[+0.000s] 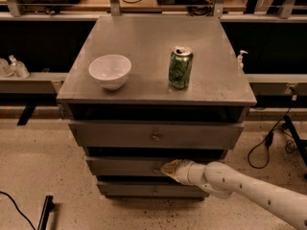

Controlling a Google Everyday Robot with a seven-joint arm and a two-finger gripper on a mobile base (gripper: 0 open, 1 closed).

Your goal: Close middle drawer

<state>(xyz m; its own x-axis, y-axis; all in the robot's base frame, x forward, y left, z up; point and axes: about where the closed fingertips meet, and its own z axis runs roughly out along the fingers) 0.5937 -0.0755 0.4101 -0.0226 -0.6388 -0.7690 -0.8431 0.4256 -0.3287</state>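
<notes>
In the camera view, my gripper (169, 168) is nosed against the middle drawer (120, 166) front near its centre, jaws apparently pressed together. The drawer juts slightly; I judge the closing push is in hand, needing straight inward pressure.

hand (170, 168): tan tip, pointing left, low at mid-view | wrist (191, 172): pale cuff directly right of the hand, in line with it | arm (254, 191): white, stretched out, running right and downward from the hand to the lower right corner
</notes>
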